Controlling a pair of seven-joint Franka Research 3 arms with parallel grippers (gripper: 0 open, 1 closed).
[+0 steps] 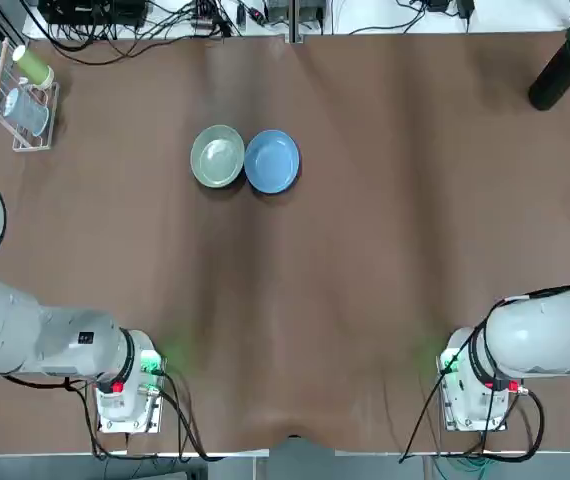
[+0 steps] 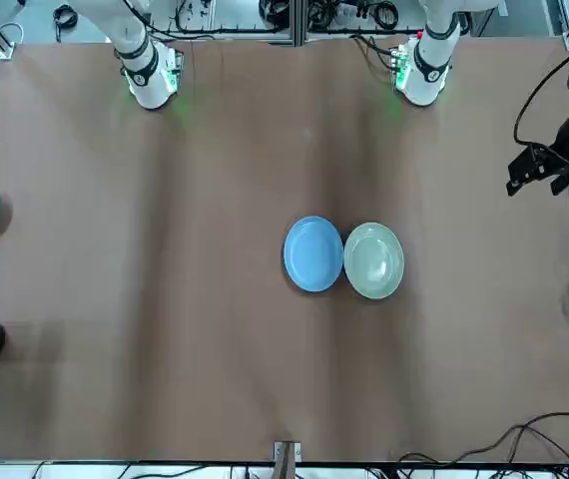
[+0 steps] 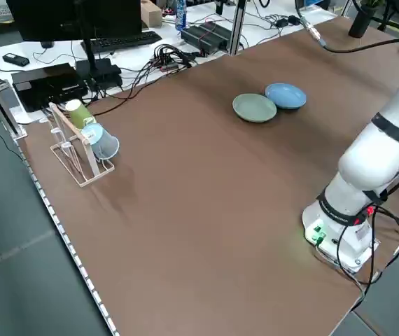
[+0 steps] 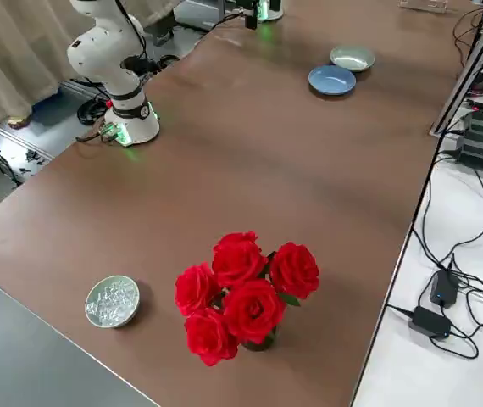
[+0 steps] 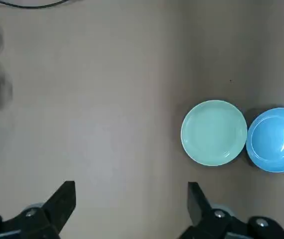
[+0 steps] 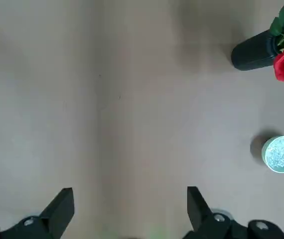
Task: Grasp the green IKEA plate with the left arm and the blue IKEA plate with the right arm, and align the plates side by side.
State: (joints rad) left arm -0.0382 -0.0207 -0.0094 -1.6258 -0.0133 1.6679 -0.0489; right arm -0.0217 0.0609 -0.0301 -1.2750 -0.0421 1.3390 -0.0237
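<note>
Nearest to us, at the robot's own side, the left end effector (image 5: 132,182) hangs over the left part of the table (image 1: 365,260); it is released, its two fingers wide apart, with nothing between them. The right end effector (image 6: 130,188) is over the far right part, also released and holding nothing. Farther from the bases, the two plates lie flat on the table, between the two arms. From the left end effector, they lie ahead and toward the right; from the right one, ahead and toward the left, and the left arm is clearly the nearer. The blue IKEA plate (image 1: 271,161) is at the right, and the green IKEA plate (image 1: 217,156) is just beside it, at the left; whether the rims really touch, we cannot tell. Both plates are round, so we find no long axis in either, and neither points to any side. Only the line through their centres has a direction: it runs from left to right, with the blue end a little nearer to the bases. We judge that the alignment is almost reached; if we make one more move, it should be a small push of the blue plate forward, without knocking its neighbour.
</note>
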